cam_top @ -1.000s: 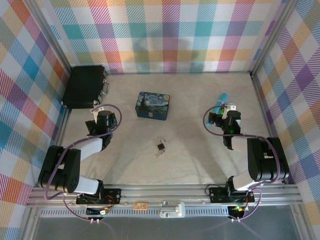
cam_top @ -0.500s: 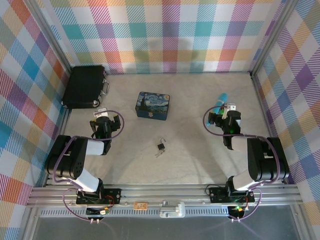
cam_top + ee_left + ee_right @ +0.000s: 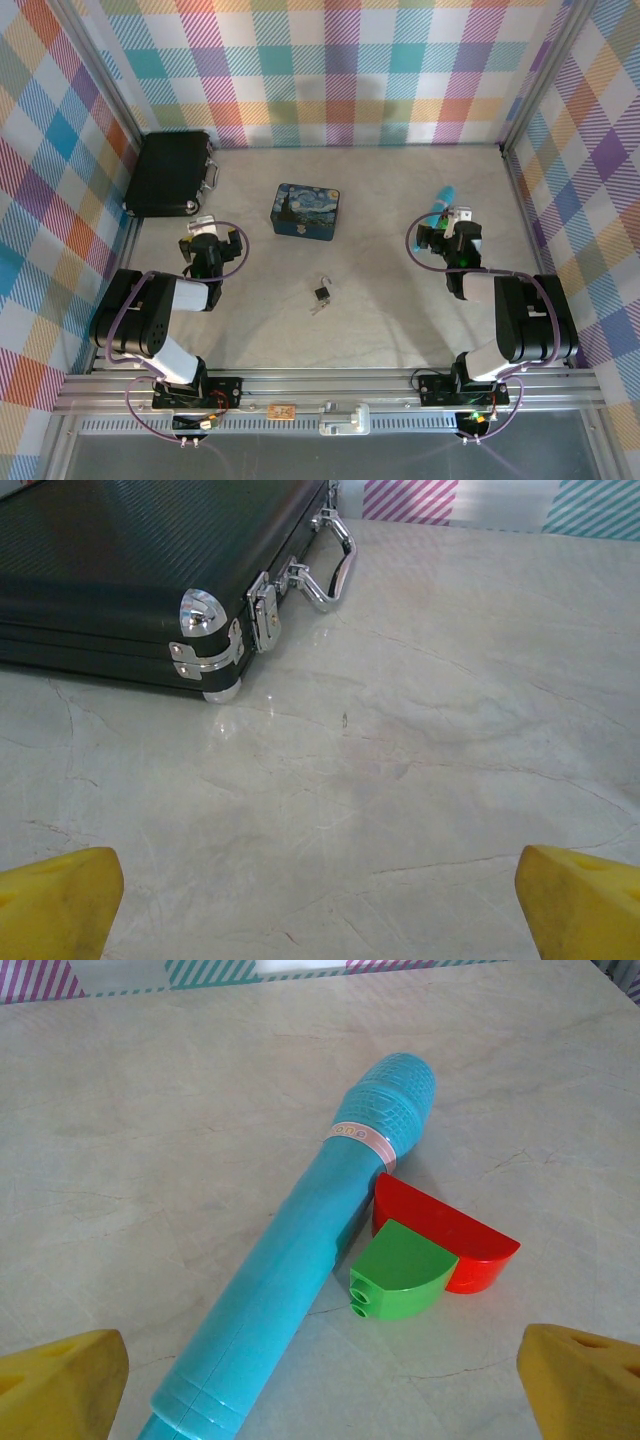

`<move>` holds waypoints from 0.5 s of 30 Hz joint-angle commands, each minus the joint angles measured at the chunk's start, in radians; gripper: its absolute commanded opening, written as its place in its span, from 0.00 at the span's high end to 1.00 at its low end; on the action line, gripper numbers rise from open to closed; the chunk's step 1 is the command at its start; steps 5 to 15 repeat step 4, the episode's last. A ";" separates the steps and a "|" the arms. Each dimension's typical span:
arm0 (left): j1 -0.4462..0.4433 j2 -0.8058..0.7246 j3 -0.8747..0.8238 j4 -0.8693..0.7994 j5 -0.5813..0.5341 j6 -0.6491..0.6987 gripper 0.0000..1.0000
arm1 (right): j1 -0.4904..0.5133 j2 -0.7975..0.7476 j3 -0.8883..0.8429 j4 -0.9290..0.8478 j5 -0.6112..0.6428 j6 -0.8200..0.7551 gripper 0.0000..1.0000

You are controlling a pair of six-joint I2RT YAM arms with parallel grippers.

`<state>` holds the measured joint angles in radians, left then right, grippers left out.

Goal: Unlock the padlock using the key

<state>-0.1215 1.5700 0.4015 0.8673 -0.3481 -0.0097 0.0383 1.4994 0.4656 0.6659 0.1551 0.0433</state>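
The small dark padlock with its thin silver shackle lies in the middle of the table, and the tiny silver key lies just in front of it. My left gripper sits well to the left of the padlock, facing the black case. Its yellow fingertips stand wide apart over bare table, so it is open and empty. Far to the right, my right gripper is open too, with its fingertips spread on either side of a teal toy microphone.
A black case with a chrome handle lies at the back left. A blue painted tin stands behind the padlock. Before the right gripper lie the teal microphone, a red block and a green block. Checked walls enclose the table.
The left arm has folded back toward its base, while its gripper stayed near the case and opened a touch wider. The right arm, padlock and key have not moved.
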 commanded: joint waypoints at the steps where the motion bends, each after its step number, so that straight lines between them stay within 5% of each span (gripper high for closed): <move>1: 0.010 0.007 -0.010 0.030 0.017 0.005 0.00 | -0.002 0.003 0.004 0.037 -0.015 -0.007 0.01; 15: 0.009 0.007 -0.010 0.030 0.017 0.006 0.00 | -0.002 -0.003 -0.008 0.051 -0.017 -0.008 0.01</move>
